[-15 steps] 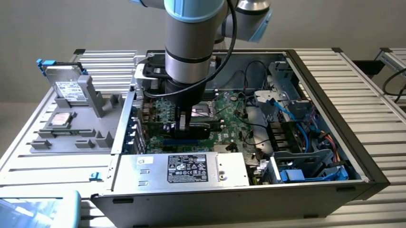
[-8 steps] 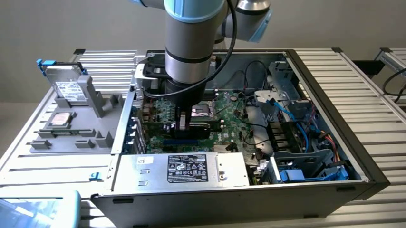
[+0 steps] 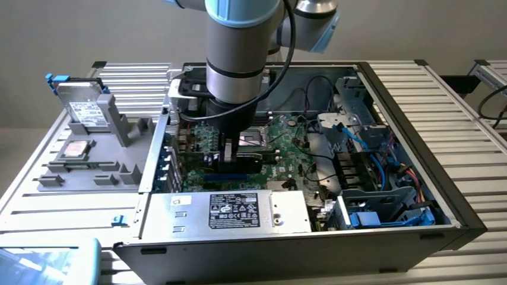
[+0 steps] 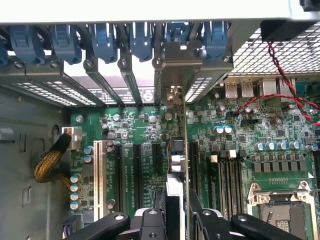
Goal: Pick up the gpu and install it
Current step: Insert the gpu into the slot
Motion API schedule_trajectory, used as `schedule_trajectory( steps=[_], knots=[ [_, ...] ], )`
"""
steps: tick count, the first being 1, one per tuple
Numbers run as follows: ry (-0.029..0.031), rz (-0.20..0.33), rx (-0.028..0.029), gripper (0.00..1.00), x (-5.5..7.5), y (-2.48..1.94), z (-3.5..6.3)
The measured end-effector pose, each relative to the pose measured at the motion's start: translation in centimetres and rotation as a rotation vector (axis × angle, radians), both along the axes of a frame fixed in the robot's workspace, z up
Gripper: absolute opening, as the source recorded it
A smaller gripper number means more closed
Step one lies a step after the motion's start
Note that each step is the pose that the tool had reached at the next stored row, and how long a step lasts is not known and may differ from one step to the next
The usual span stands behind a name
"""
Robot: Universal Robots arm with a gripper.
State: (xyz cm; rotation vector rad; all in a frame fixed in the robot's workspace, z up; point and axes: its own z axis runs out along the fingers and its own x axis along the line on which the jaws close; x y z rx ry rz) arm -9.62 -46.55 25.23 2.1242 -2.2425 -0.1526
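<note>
Exterior view looks into the open computer case (image 3: pixel 412 119), which lies on the slatted desk (image 3: pixel 463 101), and the arm comes straight down into it. The end effector (image 3: pixel 228 152) is closed to a narrow width on the gpu (image 3: pixel 208 142) and holds the card on its edge, close above the motherboard (image 3: pixel 289 133). I think it is held upright because the connector edge must go down into a slot. The power supply (image 3: pixel 237 211) is at 6 o'clock from the end effector, and the grey holder with the hard drive (image 3: pixel 83 113) is at 9 o'clock, outside the case. From this side one can read the height of the card and what is around it. The wrist view gives the alignment instead. There the gpu (image 4: pixel 176 155) is seen edge-on between the two fingers of the end effector (image 4: pixel 176 222), in line with the long expansion slots (image 4: pixel 136 170), and its metal bracket (image 4: pixel 173 95) reaches to the rear openings under the blue latches (image 4: pixel 102 40). I cannot tell if the card is already seated in the slot.
</note>
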Motion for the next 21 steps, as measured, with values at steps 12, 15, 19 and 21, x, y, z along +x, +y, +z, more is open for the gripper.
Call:
schedule_trajectory(
  steps=[12,15,19,21],
  knots=[
    [-0.0001,0.019,-0.0082,0.28,0.00,0.15,-0.01],
    [-0.0001,0.028,-0.0093,0.28,0.00,0.15,-0.01],
    [-0.0002,0.030,-0.0094,0.28,0.00,0.16,-0.01],
    [-0.0001,0.030,-0.0095,0.28,0.00,0.16,-0.01]
  ],
)
